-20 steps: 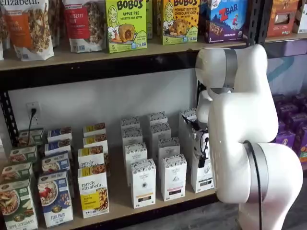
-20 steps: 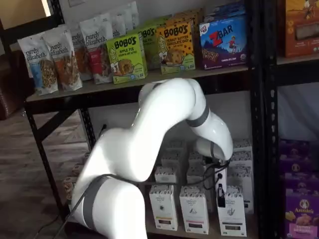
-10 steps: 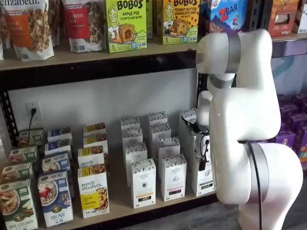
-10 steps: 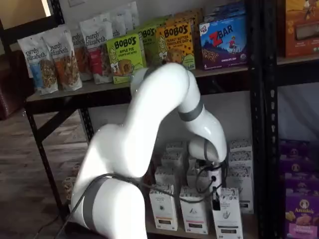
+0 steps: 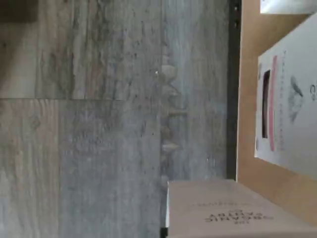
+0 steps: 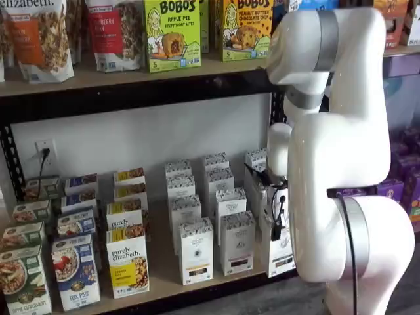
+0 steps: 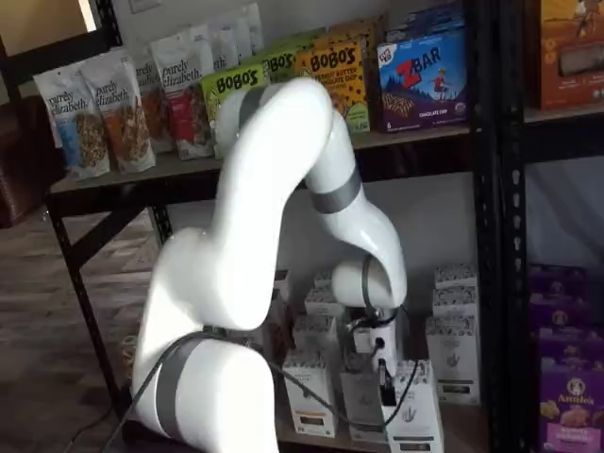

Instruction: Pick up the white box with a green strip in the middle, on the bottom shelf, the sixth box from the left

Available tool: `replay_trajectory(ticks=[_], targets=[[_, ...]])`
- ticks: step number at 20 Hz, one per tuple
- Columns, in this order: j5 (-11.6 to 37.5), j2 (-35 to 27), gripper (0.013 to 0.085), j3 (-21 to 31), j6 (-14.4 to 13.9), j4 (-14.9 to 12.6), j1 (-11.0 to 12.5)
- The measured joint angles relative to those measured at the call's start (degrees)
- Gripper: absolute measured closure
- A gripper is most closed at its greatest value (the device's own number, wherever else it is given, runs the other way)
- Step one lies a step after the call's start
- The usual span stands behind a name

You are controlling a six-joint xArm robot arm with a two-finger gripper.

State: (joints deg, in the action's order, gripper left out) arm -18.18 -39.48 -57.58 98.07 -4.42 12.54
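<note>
Pale boards in a black rack carry rows of cartons, with a grey wood floor (image 5: 99, 124) below. On the bottom shelf (image 6: 164, 279) the white arm (image 7: 274, 217) reaches down to the right-hand column of slim white cartons. The gripper (image 7: 382, 377) has its black fingers (image 7: 381, 376) pinching the top of the white box (image 7: 411, 415), which is held in the air out past the shelf's front edge in both shelf views. Beside it stands a like carton (image 6: 237, 241). The wrist view shows the shelf edge and a carton face.
</note>
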Motion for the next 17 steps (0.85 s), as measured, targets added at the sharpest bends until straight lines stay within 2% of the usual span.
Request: replay_trajectory(ticks=[2, 6, 8, 13, 17], targets=[[0.2, 3.3, 0.049, 3.7, -2.1, -1.8, -0.4], [-1.4, 11.8, 0.049, 11.1, -3.7, -2.2, -1.7], [-2.6, 16.3, 0.049, 14.6, -3.5, -1.1, -2.6], [-6.1, 27.3, 0.049, 21.7, -1.7, 3.8, -5.2], [-9.1, 36.4, 0.049, 26.1, -3.1, 5.3, -8.0]])
